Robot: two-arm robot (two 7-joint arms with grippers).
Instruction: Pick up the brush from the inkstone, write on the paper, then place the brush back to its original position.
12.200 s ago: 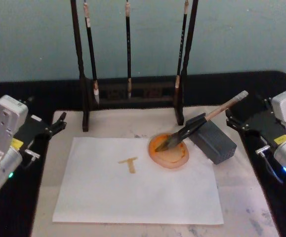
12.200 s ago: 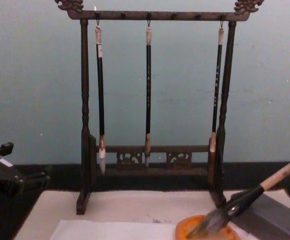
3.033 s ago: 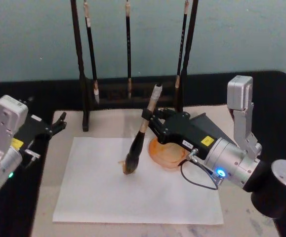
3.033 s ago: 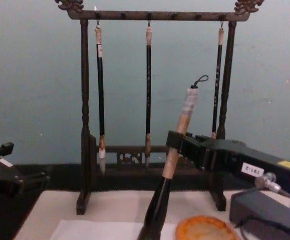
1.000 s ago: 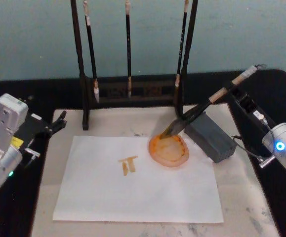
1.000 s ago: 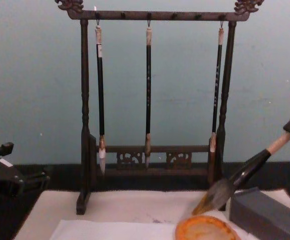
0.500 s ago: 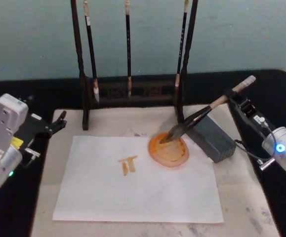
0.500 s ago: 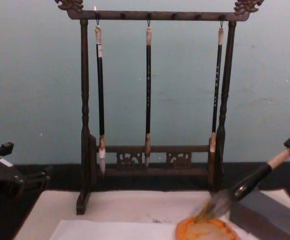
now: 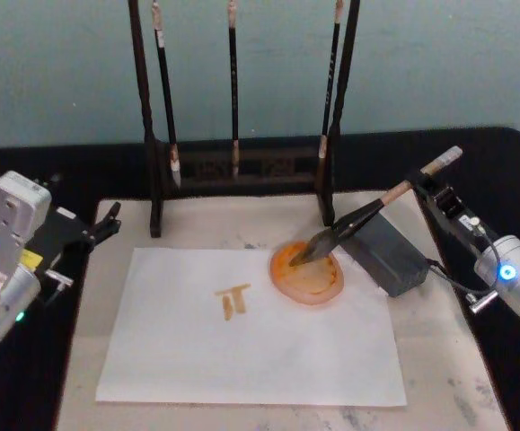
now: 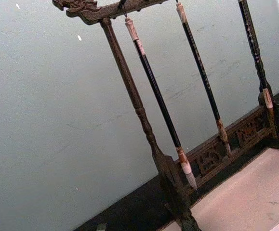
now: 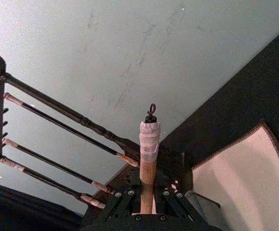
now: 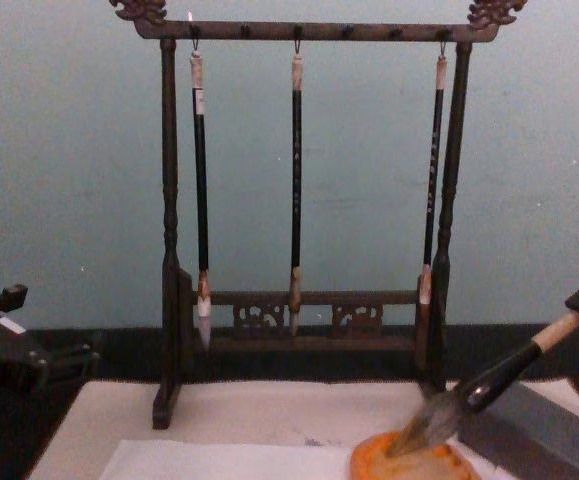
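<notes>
Head view: the brush (image 9: 374, 210) is sitting lower than half a second ago, its grey-brown tuft now dipping into the orange inkstone (image 9: 309, 274), its dark part crossing the grey block (image 9: 387, 253). The right gripper (image 9: 418, 184) is pinching the tan handle. The paper (image 9: 242, 332) is showing ochre strokes; the left gripper (image 9: 105, 223) is idling beside the mat (image 9: 197, 224). Left wrist view: thin brushes are hanging on the rack (image 10: 129, 82). Right wrist view: the claw is squeezing the taped, looped handle. Chest view: the tuft is touching the dish, the handle slanting up rightward
</notes>
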